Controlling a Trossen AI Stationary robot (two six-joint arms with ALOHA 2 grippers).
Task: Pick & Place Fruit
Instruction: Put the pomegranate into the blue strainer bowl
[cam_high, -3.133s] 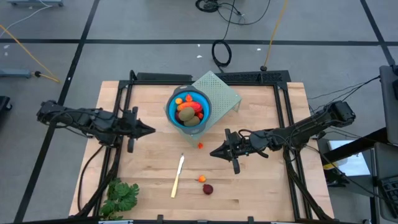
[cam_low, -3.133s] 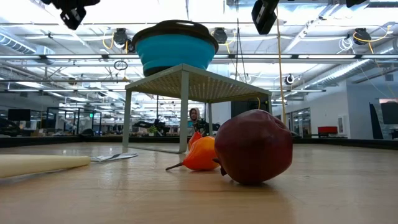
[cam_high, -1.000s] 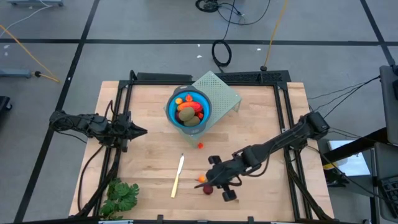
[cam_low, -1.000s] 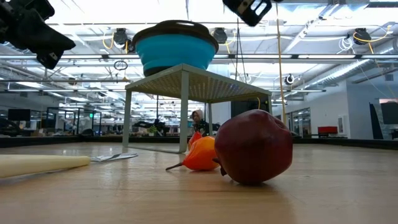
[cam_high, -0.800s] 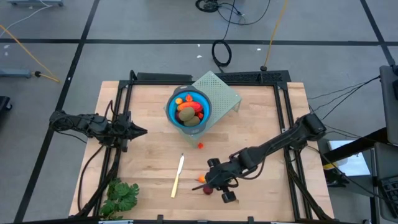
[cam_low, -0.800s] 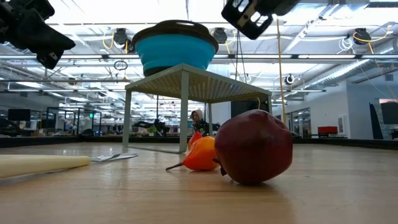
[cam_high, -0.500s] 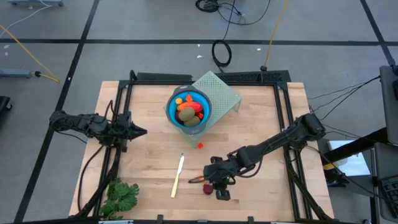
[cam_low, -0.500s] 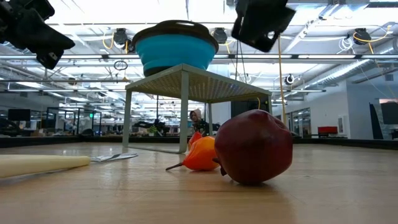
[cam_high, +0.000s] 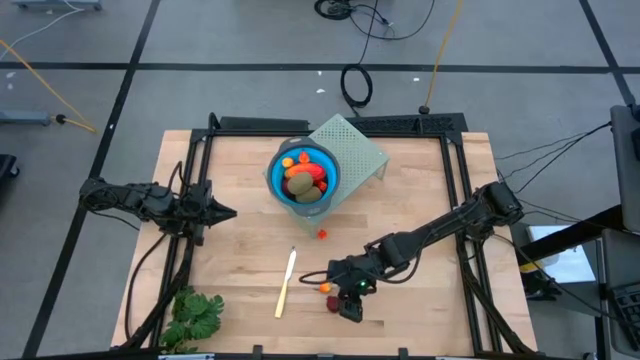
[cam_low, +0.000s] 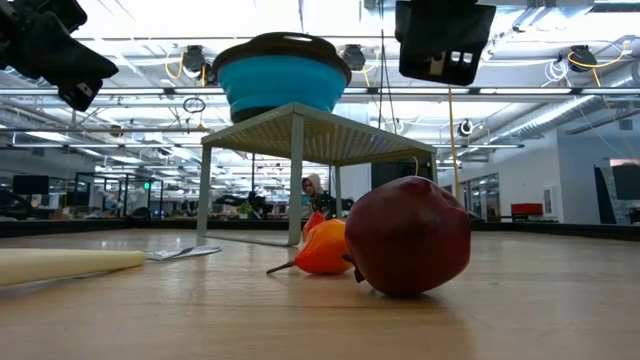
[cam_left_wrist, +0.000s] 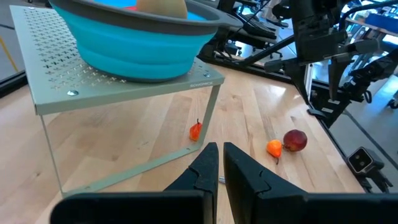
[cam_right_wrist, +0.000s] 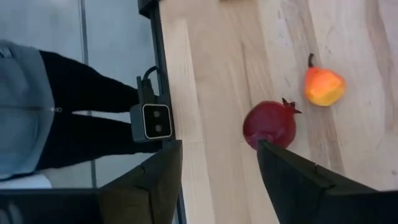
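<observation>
Here the fruit still loose on the table (cam_high: 420, 210) is a dark red ball (cam_right_wrist: 269, 124) with a small crown on top, glossy and round, and just beside it a small orange piece (cam_right_wrist: 323, 87) with a thin stem. A tiny red-orange bit (cam_high: 321, 234) lies apart from them, near the foot of the perforated stand (cam_high: 362, 150). The rest sits in the blue bowl (cam_high: 276, 176) on that stand: a brown-green oval, a pale oval, and orange and red pieces.

The right gripper (cam_right_wrist: 217, 171) hangs above the ball, its fingers spread apart with the ball showing between them in the wrist view; how high it hangs is hard to judge, though the low view shows it well clear of the fruit. The left gripper (cam_left_wrist: 218, 171) waits at the table's left side, its fingers close together with only a thin gap, holding nothing.

Compared with three seconds ago, the right arm has swung from mid-table down toward the front edge, and over the last second it has crept further over the ball. The left arm has drawn back a little, and the fruit has not moved.
</observation>
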